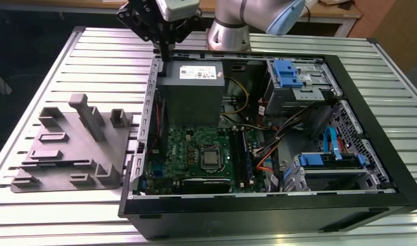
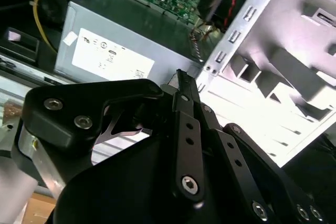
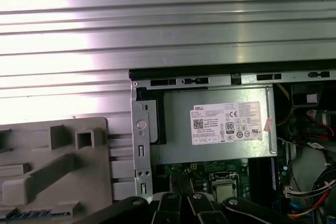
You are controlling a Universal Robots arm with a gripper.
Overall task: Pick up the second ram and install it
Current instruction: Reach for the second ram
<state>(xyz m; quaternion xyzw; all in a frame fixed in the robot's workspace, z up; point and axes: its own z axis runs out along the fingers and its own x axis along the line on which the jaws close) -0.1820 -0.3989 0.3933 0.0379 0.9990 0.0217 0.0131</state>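
My gripper (image 1: 165,55) hangs above the far left corner of the open computer case (image 1: 372,169), over the edge by the power supply (image 1: 192,87). Its thin black fingers are pressed together with nothing between them, as both wrist views show (image 2: 181,80) (image 3: 180,183). In the first wrist view the second ram (image 3: 32,214) is a narrow strip with bluish chips lying in the grey fixture (image 3: 52,156), off to the side of the gripper. The green motherboard (image 1: 194,148) with its long black slots (image 1: 240,154) lies on the case floor, nearer the camera than the gripper.
The grey fixture (image 1: 71,148) with several upright blocks lies on the slatted metal table (image 1: 51,66) at the exterior view's left. Inside the case are drive bays with blue clips (image 1: 290,74), bundled cables (image 1: 263,128) and a processor socket (image 1: 211,159).
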